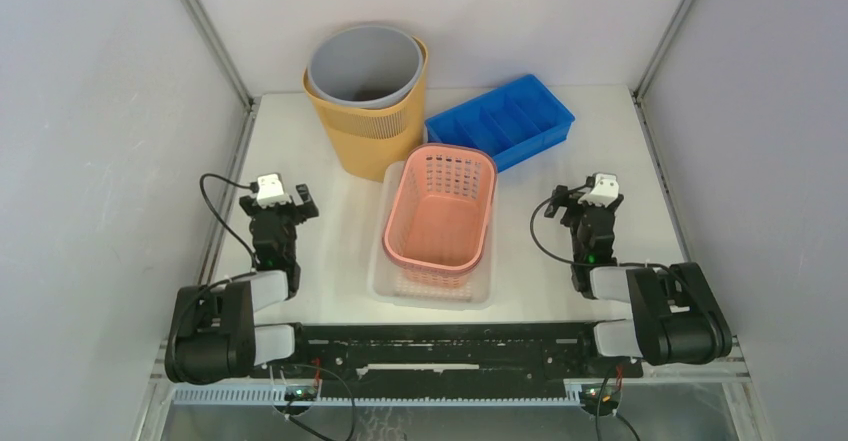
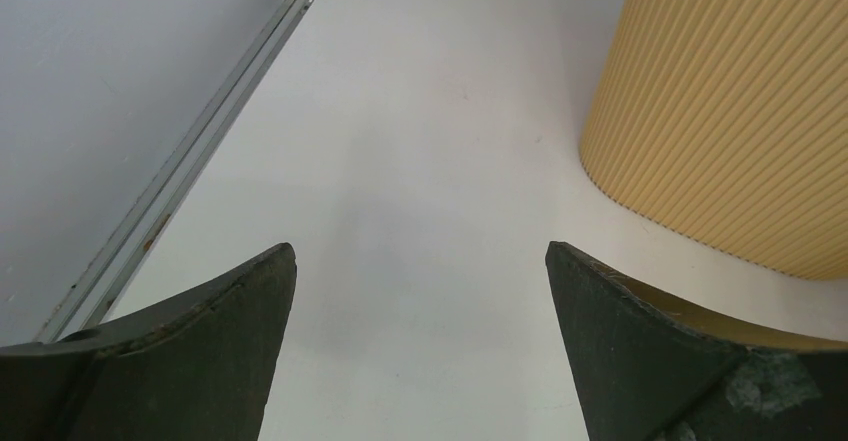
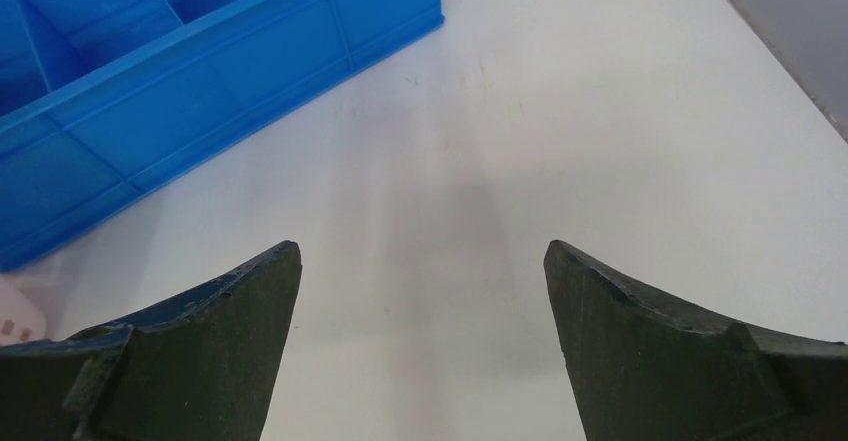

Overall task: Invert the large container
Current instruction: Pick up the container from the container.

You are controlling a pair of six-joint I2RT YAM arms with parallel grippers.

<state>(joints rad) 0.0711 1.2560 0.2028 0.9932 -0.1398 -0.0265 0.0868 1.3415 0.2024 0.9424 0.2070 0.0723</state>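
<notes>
Although both arms sat at the near edge with nothing in hand, the left gripper (image 1: 281, 201) was the nearer to the yellow bin (image 1: 368, 133), which I took to be the large container. Its jaws were spread as wide as they go, and empty. The bin stood upright, mouth up, ahead of that gripper and off to its right. In the left wrist view its ribbed wall filled the right side, clear of the fingers (image 2: 200, 351), with bare table (image 2: 420, 141) between.

The bin's long axis ran vertical, so a flip would likely need a hold on rim or wall and a roll about a level axis. A grey bin (image 1: 364, 61) sat nested inside, its rim proud of the yellow one. It would probably come along or tumble out.

The right gripper (image 1: 584, 199), equally wide open and empty, lay farther off. From it the bin was ahead and well to the left, past the blue tray (image 1: 500, 121) and the pink basket (image 1: 440, 211) sitting in a clear tub (image 1: 380, 283). The left arm looked better placed.
</notes>
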